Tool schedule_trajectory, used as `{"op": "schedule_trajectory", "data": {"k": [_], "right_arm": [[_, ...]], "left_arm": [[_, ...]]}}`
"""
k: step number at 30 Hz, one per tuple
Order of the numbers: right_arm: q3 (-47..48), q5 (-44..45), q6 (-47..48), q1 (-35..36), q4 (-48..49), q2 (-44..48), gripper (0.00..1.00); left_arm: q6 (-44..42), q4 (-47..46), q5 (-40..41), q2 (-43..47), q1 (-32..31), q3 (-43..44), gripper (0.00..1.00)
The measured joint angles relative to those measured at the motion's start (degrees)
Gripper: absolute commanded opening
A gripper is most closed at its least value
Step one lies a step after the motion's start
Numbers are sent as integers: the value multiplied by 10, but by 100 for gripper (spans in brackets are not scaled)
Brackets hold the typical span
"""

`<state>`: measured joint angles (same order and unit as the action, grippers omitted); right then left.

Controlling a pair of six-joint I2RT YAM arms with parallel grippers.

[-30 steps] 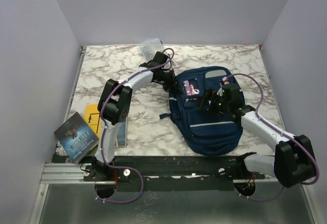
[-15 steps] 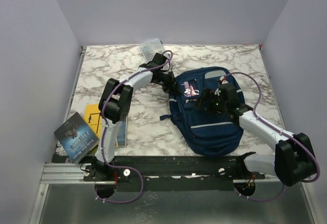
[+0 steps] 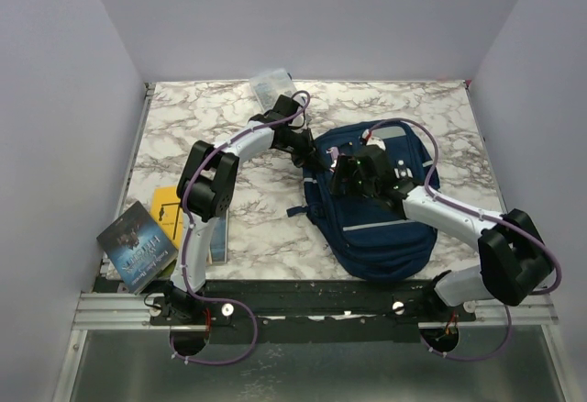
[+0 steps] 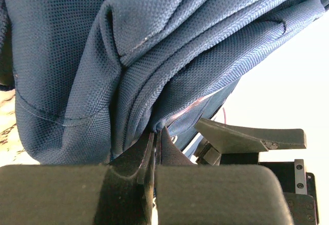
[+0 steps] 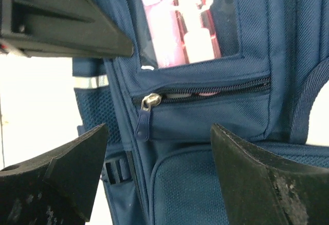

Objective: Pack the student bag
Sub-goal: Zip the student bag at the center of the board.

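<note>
The student bag (image 3: pixel 381 228), a navy backpack, lies flat on the marble table right of centre. My left gripper (image 3: pixel 314 156) is at its upper left edge, shut on a fold of the bag's fabric (image 4: pixel 154 81); the jaws meet on the cloth (image 4: pixel 157 135). My right gripper (image 3: pixel 348 173) hovers open over the bag's upper front pocket, close beside the left gripper. In the right wrist view its open fingers (image 5: pixel 159 132) straddle the pocket's metal zipper slider (image 5: pixel 149 101) and blue pull tab, under a pink label window (image 5: pixel 185 24). The zipper looks open.
A dark-covered book (image 3: pixel 138 244) and a yellow book (image 3: pixel 167 207) lie near the front left edge, with a blue flat item (image 3: pixel 218 239) beside the left arm. A clear plastic pouch (image 3: pixel 272 82) sits at the back. Walls enclose three sides.
My right gripper has shifted a little left at the pink-label pocket, next to the left gripper, and its jaws have narrowed slightly. The left gripper has held still on the fabric.
</note>
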<state>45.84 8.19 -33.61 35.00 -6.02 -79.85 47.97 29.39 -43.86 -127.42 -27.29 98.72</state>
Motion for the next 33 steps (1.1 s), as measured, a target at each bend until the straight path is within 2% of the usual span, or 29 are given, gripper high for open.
{"op": "schedule_trajectory", "data": {"k": [7, 10, 12, 16, 20, 22, 26, 29, 31, 33], "right_arm": [[47, 48, -24, 12, -1, -62, 56], [58, 64, -29, 25, -1, -79, 40], [60, 75, -28, 35, -5, -85, 37], [77, 109, -23, 60, -23, -97, 42], [85, 142, -23, 82, -38, -110, 41], [85, 156, -22, 90, -44, -114, 30], [97, 175, -15, 96, -64, -123, 14], [101, 187, -15, 98, -71, -122, 10], [101, 193, -15, 100, -74, -119, 1], [101, 195, -15, 101, -78, -111, 0]], "left_arm": [[1, 2, -5, 0, 0, 0, 0], [0, 3, -5, 0, 0, 0, 0], [0, 4, -5, 1, 0, 0, 0], [0, 5, -5, 3, 0, -1, 0], [0, 6, -5, 3, -1, -2, 0], [0, 7, -5, 4, -1, -2, 0], [0, 7, -5, 7, -1, -3, 0], [-2, 7, -3, 14, -2, -6, 0], [-3, 7, -3, 15, -3, -6, 0], [-3, 7, -3, 16, -3, -6, 0]]}}
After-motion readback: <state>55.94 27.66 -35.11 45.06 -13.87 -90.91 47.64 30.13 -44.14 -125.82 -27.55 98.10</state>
